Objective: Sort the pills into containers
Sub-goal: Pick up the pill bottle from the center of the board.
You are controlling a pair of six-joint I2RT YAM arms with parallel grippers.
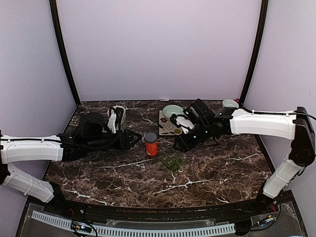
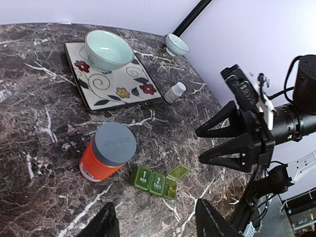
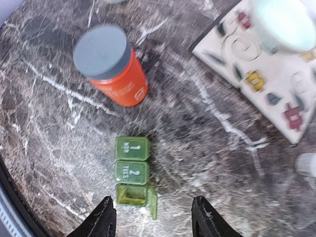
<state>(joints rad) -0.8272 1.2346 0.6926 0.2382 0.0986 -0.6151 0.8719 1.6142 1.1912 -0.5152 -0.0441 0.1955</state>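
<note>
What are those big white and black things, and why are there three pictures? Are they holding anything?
They are a robot's left arm and right arm. One camera looks down from above; the other two sit on the wrists, so you see each arm's own fingers at the bottom. On the marble table lie an orange bottle, a green pill box with one lid open, a flowered plate carrying a pale green bowl, and a beige mug. The left end effector and the right end effector are both open and hold nothing.
</note>
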